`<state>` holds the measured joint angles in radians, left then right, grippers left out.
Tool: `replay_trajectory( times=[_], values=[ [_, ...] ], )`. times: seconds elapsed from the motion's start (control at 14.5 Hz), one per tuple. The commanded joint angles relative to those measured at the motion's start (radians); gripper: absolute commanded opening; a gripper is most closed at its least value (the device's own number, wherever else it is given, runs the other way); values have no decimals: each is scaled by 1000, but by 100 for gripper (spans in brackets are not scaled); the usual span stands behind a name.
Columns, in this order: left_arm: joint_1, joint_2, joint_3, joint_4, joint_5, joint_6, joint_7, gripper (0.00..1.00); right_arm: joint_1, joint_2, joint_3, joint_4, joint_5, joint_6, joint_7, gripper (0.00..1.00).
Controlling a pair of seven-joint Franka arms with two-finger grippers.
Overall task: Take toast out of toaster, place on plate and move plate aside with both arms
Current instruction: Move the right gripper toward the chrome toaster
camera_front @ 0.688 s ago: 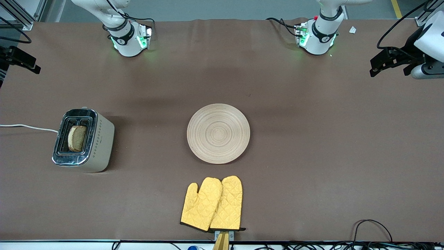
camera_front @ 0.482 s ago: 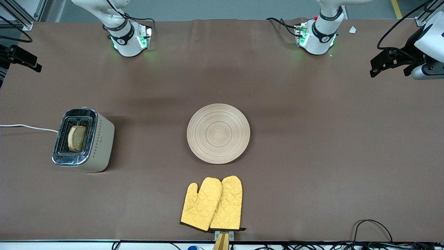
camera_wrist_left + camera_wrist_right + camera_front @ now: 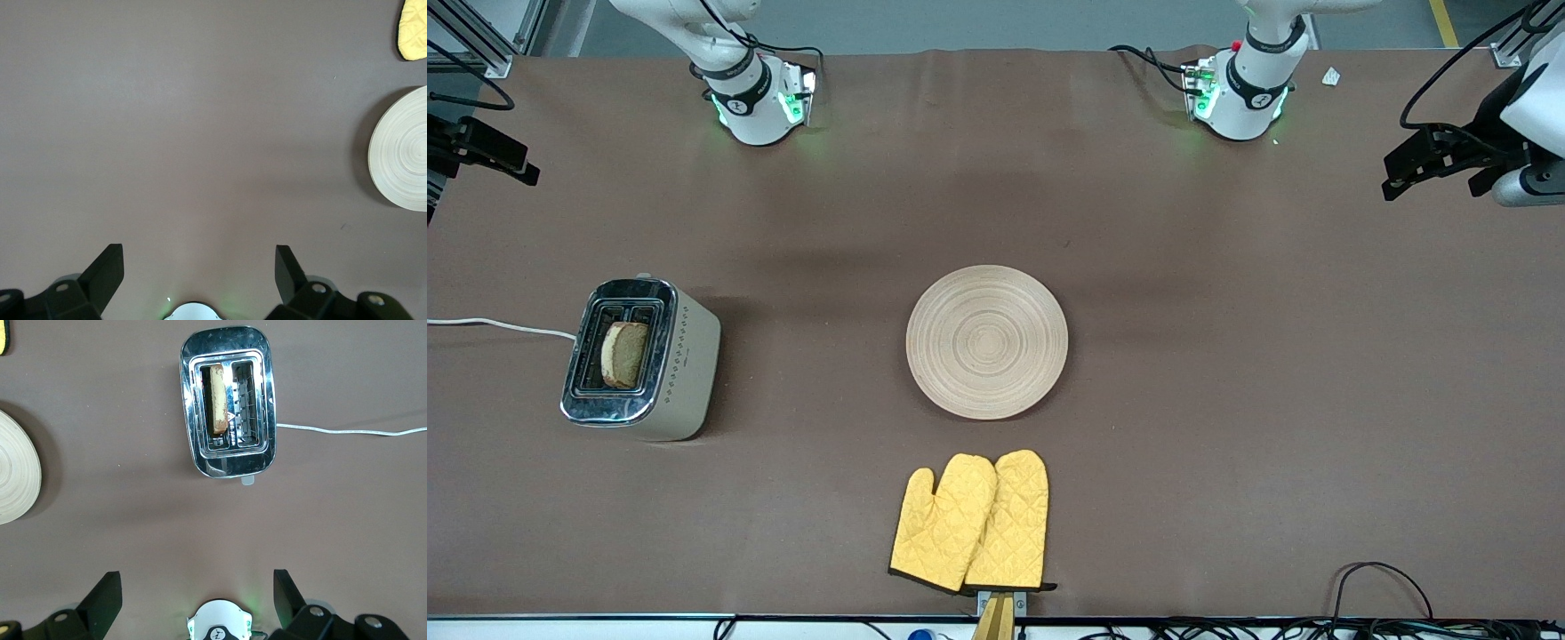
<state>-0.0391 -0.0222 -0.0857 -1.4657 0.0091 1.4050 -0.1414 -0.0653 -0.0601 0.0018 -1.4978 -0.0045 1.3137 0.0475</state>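
The toast (image 3: 624, 354) stands upright in one slot of the toaster (image 3: 680, 364) toward the right arm's end of the table; in the right wrist view the toast (image 3: 217, 407) shows edge-on. The round light-wood plate (image 3: 987, 342) lies bare at the table's middle, and its rim shows in both wrist views (image 3: 403, 153) (image 3: 17, 467). My left gripper (image 3: 1405, 169) hangs open high over the brown cloth at the left arm's end, holding nothing (image 3: 197, 263). My right gripper (image 3: 507, 160) hangs open over the table's edge at the right arm's end, also holding nothing (image 3: 197, 587).
Two yellow quilted oven mitts (image 3: 971, 523) lie nearer the front camera than the plate, by the table's edge. A white cord (image 3: 498, 325) runs from the toaster off the table. Both arm bases (image 3: 756, 102) (image 3: 1240, 93) stand along the table's back edge. Cables (image 3: 1383, 587) lie at a front corner.
Both grippers have drifted slightly: the left one toward its end of the table, the right one a little toward the middle. The toast, plate, toaster and mitts have not moved.
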Motion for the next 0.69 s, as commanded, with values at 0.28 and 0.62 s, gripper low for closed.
replay_trajectory(
  times=[0.28, 0.62],
  values=[
    [2, 19, -3, 35, 5, -12, 14, 100, 7, 58, 7, -120, 21, 194, -12, 100],
    [-1, 19, -6, 35, 5, -12, 14, 100, -2, 137, 6, -251, 21, 432, -12, 100]
  ],
)
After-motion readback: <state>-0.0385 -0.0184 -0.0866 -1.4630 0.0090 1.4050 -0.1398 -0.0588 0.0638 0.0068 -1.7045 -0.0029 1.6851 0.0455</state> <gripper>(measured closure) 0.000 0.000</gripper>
